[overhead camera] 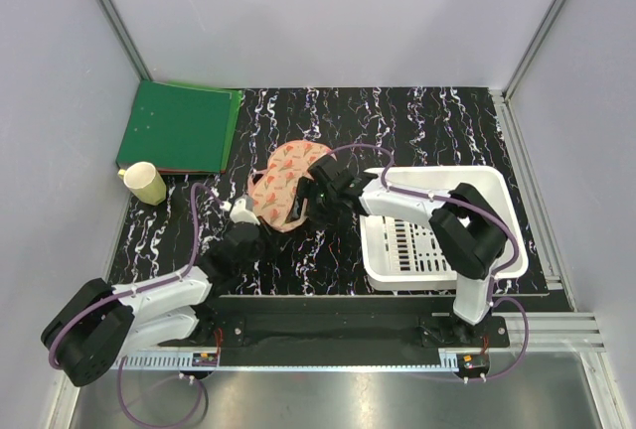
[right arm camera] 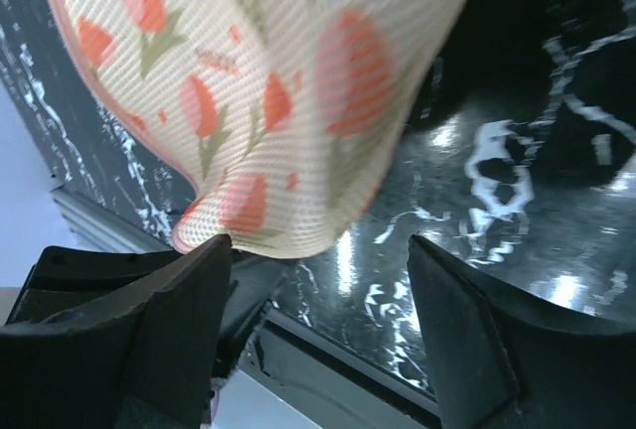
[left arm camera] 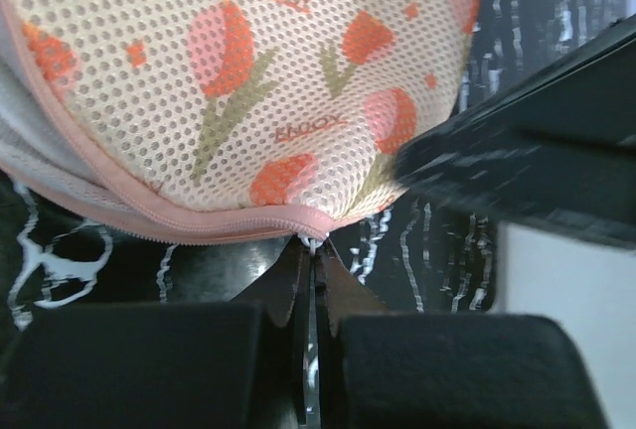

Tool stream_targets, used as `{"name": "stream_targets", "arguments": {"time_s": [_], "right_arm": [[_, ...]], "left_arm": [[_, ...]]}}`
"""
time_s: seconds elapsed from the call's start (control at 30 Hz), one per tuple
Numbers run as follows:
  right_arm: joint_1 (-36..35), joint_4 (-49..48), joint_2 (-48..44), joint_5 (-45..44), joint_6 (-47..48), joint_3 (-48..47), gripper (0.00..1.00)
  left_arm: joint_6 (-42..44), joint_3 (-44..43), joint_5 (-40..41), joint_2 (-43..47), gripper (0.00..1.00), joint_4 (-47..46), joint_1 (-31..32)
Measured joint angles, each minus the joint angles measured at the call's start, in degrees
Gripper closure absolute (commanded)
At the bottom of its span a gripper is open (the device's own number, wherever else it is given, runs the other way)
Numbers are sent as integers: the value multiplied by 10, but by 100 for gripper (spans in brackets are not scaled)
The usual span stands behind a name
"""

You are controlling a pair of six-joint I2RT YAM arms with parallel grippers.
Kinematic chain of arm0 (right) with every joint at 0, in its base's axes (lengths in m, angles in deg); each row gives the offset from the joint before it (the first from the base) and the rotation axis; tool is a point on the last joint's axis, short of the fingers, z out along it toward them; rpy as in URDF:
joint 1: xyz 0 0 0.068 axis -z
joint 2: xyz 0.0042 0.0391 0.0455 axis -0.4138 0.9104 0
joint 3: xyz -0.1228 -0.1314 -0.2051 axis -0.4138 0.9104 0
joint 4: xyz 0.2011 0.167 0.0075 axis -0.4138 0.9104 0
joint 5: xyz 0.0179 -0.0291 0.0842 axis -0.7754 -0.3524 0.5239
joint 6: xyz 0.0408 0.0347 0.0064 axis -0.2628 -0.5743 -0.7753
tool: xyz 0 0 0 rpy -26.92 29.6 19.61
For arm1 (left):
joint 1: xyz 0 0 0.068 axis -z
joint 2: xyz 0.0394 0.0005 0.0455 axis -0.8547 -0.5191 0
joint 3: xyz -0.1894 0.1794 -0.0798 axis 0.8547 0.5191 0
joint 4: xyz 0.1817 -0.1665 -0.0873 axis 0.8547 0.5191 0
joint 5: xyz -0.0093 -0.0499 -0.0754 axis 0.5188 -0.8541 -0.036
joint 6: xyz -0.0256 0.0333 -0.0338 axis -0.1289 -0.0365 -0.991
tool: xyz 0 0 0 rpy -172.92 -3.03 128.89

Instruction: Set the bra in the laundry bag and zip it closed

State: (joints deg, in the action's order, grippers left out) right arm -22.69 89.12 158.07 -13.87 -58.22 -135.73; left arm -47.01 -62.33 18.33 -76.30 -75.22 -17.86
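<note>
The laundry bag point(overhead camera: 286, 183), peach mesh with red-orange flower prints and a pink zipper band, lies on the black marbled table between both grippers. My left gripper point(overhead camera: 260, 218) is at its near-left edge. In the left wrist view the gripper point(left arm camera: 313, 250) is shut on the small white zipper pull point(left arm camera: 314, 241) at the bag's point(left arm camera: 248, 81) pink edge. My right gripper point(overhead camera: 303, 201) is open at the bag's near-right side. In the right wrist view the bag's point(right arm camera: 258, 81) rim hangs just above the gap in the open gripper point(right arm camera: 318, 250), near the left finger. The bra is hidden.
A white slotted basket point(overhead camera: 437, 230) stands right of the bag, under the right arm. A green folder point(overhead camera: 179, 126) lies at the back left, with a pale yellow cup point(overhead camera: 147, 183) beside it. Grey walls enclose the table.
</note>
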Motion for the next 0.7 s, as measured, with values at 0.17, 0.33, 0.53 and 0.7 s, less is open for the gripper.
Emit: {"name": "stream_targets", "arguments": {"time_s": [0.17,0.33,0.53,0.7], "right_arm": [[-13,-42,3,-6,-42,18,63],[-12,-64,12,-26,-62,18,89],[-3,-76,23,-14,-23,17,100],[8,-82,27,5,55,6,100]], "left_arm": [[-14,2,-15,0,100,-21,0],[-23,3,-14,1,100,-11,0],[-50,-54,36,7,100,122,0],[-55,-89,62,14,100,190,-2]]}}
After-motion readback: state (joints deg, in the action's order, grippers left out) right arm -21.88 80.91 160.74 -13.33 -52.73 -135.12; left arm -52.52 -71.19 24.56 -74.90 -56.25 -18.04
